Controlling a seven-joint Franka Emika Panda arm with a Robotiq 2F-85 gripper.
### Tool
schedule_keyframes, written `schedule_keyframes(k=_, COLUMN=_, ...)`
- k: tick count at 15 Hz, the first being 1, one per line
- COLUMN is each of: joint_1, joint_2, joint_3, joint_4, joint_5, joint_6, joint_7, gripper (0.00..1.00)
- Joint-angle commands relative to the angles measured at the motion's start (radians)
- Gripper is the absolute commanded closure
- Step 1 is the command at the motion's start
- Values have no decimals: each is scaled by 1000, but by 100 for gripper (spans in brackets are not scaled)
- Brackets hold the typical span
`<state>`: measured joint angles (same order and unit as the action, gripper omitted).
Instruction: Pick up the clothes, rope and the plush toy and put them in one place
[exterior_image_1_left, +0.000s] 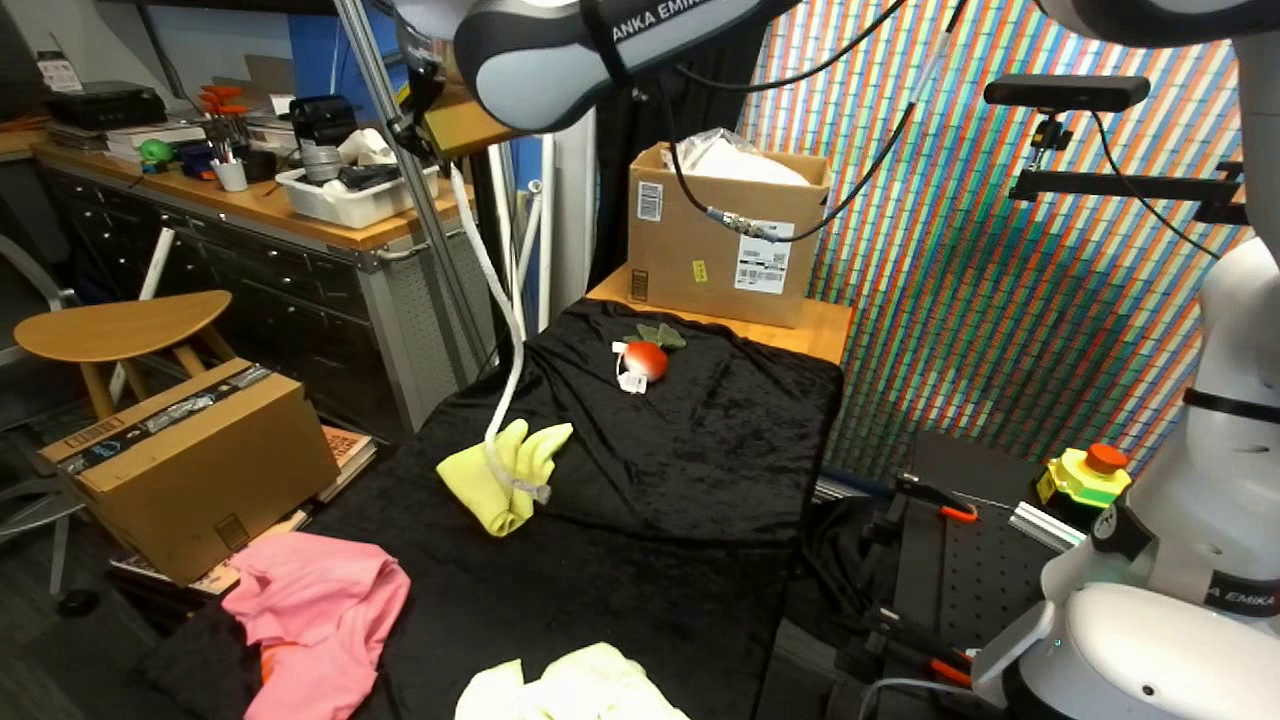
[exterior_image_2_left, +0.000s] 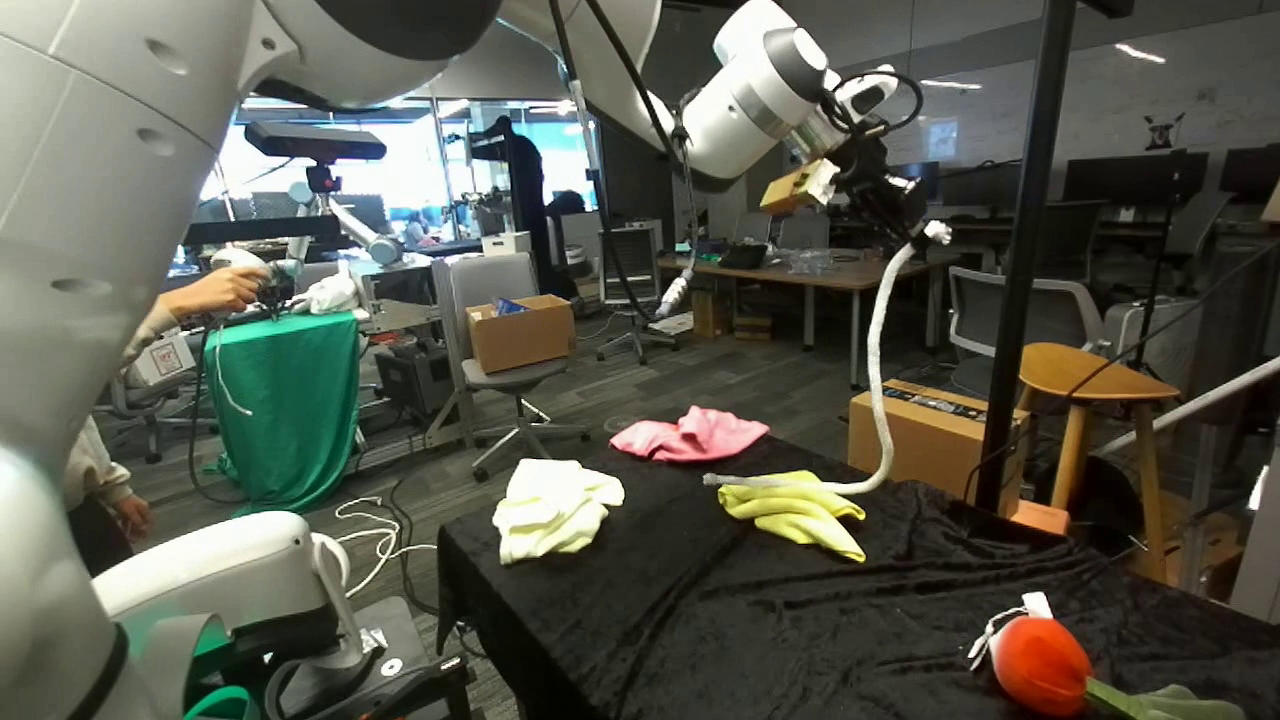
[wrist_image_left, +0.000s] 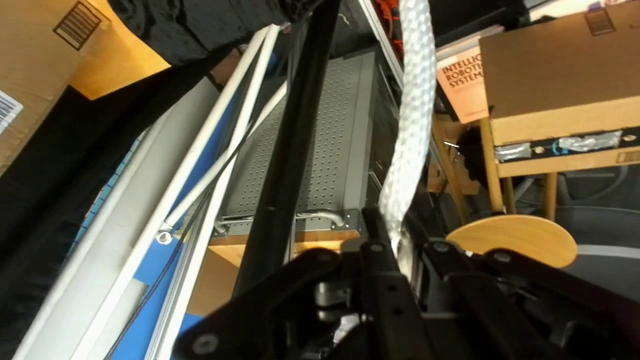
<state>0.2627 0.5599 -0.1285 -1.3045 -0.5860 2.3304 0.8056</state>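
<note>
Above the counter (exterior_image_1_left: 690, 480): fingers (wrist_image_left: 374, 230) pinching the white braided rope (exterior_image_1_left: 518, 345) near its upper end; in an exterior view, a short tip (exterior_image_2_left: 938, 232) projects past the grip.
White braided rope: hangs from the fingers in a long curve; lower run rests across the yellow-green cloth (exterior_image_2_left: 800, 525), free end reaching just past its edge.
Yellow-green cloth: loosely folded, lying on the black drape (exterior_image_2_left: 850, 630) between the plush toy (exterior_image_2_left: 1040, 665) and the pink cloth (exterior_image_1_left: 330, 620).
Pink cloth: crumpled, near the counter edge; an orange patch (exterior_image_1_left: 267, 660) shows along one side in an exterior view.
Pale yellow cloth (exterior_image_1_left: 580, 690): crumpled, near a counter corner; partly cut off by the frame in an exterior view.
Plush toy: red body, green leaves, white tags attached; lying on the drape, well apart from the rope.
Cardboard box (exterior_image_1_left: 720, 240): standing on bare wood (exterior_image_1_left: 825, 325) beyond the drape; plastic wrap (exterior_image_1_left: 735, 160) shows at its top.
Emergency-stop button (exterior_image_1_left: 1090, 472): red on a yellow housing, near the robot base (exterior_image_1_left: 1150, 650).
Wooden stool (wrist_image_left: 512, 240): in the background of the wrist view, beyond the fingers.
</note>
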Motion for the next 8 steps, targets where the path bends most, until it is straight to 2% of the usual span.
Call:
schedule_keyframes(k=1, joint_1=40, joint_2=39, joint_3=-40, joint_4=15, joint_5=-68, joint_6=-60, joint_7=-3, gripper=90)
schedule_keyframes(k=8, joint_1=66, joint_2=3, joint_3=49, joint_4=-134, joint_5=-66, joint_6=-187, joint_7=-201, gripper=90)
